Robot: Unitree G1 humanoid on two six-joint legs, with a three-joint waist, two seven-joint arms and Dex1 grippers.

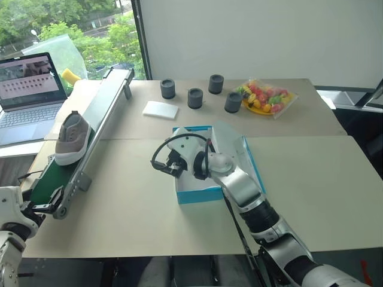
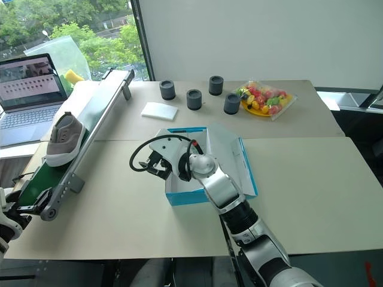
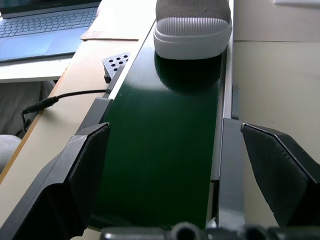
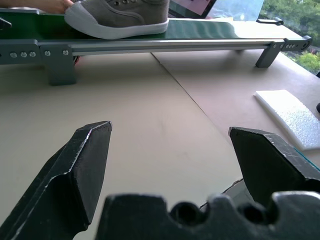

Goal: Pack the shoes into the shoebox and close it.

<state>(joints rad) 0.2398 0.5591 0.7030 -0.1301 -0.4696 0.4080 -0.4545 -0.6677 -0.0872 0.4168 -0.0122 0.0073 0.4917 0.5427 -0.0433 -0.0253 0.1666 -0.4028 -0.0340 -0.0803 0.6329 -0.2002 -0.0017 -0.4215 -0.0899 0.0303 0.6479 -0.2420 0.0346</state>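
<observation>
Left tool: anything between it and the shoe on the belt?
No. In the left wrist view, only bare green belt lies between the open left tool and the shoe.

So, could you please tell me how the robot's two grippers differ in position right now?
The left gripper sits at the near end of the conveyor belt, facing the shoe along it; the right gripper hovers mid-table at the shoebox's left edge. The left lines up with the belt, the right with bare table. Both are open and empty.
</observation>
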